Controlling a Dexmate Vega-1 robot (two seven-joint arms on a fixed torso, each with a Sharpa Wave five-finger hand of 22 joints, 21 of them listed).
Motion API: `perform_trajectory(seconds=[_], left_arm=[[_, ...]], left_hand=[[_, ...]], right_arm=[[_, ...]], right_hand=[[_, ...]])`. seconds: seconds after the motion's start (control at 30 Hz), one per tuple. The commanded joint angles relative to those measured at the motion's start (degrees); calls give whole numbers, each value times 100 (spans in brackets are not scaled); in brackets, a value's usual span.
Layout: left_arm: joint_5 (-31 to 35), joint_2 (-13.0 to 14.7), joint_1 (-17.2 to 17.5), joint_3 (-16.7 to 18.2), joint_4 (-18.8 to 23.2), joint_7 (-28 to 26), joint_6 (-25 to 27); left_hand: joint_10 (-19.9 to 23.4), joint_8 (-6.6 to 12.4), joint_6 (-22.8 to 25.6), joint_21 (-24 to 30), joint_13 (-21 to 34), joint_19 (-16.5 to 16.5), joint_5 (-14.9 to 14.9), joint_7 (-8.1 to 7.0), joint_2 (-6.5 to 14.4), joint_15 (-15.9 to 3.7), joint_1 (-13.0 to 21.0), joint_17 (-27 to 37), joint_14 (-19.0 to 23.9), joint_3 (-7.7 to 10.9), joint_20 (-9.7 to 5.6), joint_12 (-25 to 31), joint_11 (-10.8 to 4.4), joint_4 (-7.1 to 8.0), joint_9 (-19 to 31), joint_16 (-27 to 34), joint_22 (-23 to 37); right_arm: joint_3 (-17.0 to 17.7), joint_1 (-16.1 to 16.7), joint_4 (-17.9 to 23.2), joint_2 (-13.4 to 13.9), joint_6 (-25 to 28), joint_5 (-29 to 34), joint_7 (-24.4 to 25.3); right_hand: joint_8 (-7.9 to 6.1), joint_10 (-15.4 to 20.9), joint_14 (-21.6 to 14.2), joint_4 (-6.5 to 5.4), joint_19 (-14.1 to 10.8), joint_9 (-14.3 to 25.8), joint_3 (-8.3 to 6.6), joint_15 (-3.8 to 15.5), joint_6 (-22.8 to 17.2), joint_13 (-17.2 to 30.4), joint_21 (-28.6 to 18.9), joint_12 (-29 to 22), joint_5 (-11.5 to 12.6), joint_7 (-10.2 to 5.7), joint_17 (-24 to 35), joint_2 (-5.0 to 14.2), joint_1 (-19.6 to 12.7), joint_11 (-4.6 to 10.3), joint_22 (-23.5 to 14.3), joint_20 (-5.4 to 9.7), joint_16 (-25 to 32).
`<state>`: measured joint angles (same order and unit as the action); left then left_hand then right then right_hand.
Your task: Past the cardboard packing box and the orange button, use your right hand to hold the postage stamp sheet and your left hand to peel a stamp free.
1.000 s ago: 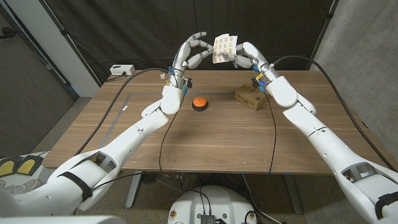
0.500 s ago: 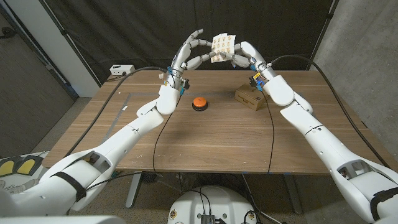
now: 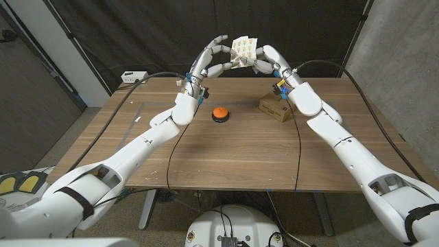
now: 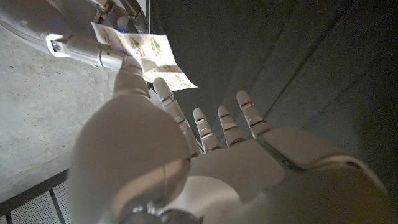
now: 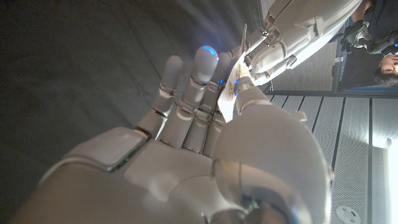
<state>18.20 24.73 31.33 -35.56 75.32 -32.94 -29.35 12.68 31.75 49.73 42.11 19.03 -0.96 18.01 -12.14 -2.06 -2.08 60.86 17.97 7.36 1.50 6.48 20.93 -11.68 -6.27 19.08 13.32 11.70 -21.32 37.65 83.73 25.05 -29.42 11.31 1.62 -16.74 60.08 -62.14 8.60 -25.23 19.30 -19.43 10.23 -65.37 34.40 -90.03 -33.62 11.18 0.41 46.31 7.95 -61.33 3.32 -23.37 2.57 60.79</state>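
The postage stamp sheet [image 3: 245,49], pale with small coloured stamps, is held up in the air past the table's far edge. My right hand [image 3: 268,61] grips its right side between thumb and fingers. My left hand [image 3: 212,60] meets the sheet's lower left corner, where thumb and a fingertip are at it, still apart, while the other fingers stay spread. The left wrist view shows the sheet [image 4: 140,53] at my left hand's [image 4: 186,162] thumb tip. In the right wrist view the sheet [image 5: 236,84] stands edge-on beside my right hand [image 5: 205,143]. The orange button [image 3: 220,114] and cardboard box [image 3: 276,106] sit on the table below.
A white power box [image 3: 134,77] sits at the table's [image 3: 226,158] far left corner, with black cables running across the wood. A taped outline [image 3: 147,113] marks the left side. A dark curtain hangs behind. A person [image 5: 380,68] is at the edge of the right wrist view.
Both hands and the sheet have shifted a little left. The left fingertips have opened wider at the sheet's lower corner.
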Motion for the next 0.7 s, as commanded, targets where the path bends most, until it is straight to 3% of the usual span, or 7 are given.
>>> perform_trajectory(seconds=[0.03,0.3,0.4,0.53,0.6,0.63,0.7], left_arm=[[-10,-239,-39,-14,-256,-421,40],[-39,-380,-104,-66,-396,-577,63],[-22,-410,-148,-96,-473,-630,28],[76,-353,-206,-172,-505,-614,-31],[156,-220,-240,-236,-423,-447,-21],[152,-214,-240,-240,-415,-440,-12],[167,-215,-226,-245,-395,-475,6]], left_hand=[[207,76,237,85,36,128,34,-7,82,-188,132,36,165,35,-34,104,-41,-23,-81,54,12],[409,107,413,138,46,186,9,14,183,-204,173,46,291,60,-24,194,-41,-4,-180,81,20],[500,113,516,167,49,216,-7,90,242,-249,194,51,364,80,-45,233,-45,6,-249,98,23],[540,-65,304,195,51,213,-44,26,279,-254,195,50,379,81,-47,251,-47,23,-390,75,24],[356,-285,-22,202,51,163,-95,-9,125,-221,62,41,307,-46,-17,180,-27,62,-530,8,17],[201,-465,-334,196,56,97,-89,67,5,-137,-69,38,213,-163,11,125,-9,108,-614,-49,14],[88,-525,-426,195,61,70,-74,88,-26,-113,-122,42,150,-210,8,86,38,132,-646,-78,12]], right_arm=[[-58,-78,-103,7,-202,-71,-84],[-79,-106,-137,45,-328,-74,-70],[-74,-96,-128,54,-294,-66,-54],[-62,-91,-131,50,-251,-62,-30],[-50,-96,-162,29,-237,-89,-12],[-50,-96,-164,29,-238,-91,-13],[-49,-115,-207,13,-232,-87,0]], right_hand=[[-7,1593,96,8,32,22,-53,271,-115,15,-21,-1,26,35,28,26,-104,60,-5,412,23],[21,1590,96,10,51,20,-57,271,-103,20,-21,5,26,8,46,24,-106,57,4,405,28],[34,1587,99,9,59,20,-57,273,-95,21,-21,9,25,12,40,26,-106,57,8,401,19],[39,1586,91,10,68,28,-55,273,-99,47,-23,-1,24,10,45,24,-109,51,12,393,21],[37,1588,86,11,68,38,-54,272,-104,29,-24,11,23,6,50,23,-110,49,14,391,23],[39,1586,87,10,66,37,-54,272,-104,28,-24,13,23,8,51,23,-109,51,15,391,22],[40,1587,91,8,63,40,-54,273,-107,29,-26,14,22,9,39,26,-107,54,16,392,11]])
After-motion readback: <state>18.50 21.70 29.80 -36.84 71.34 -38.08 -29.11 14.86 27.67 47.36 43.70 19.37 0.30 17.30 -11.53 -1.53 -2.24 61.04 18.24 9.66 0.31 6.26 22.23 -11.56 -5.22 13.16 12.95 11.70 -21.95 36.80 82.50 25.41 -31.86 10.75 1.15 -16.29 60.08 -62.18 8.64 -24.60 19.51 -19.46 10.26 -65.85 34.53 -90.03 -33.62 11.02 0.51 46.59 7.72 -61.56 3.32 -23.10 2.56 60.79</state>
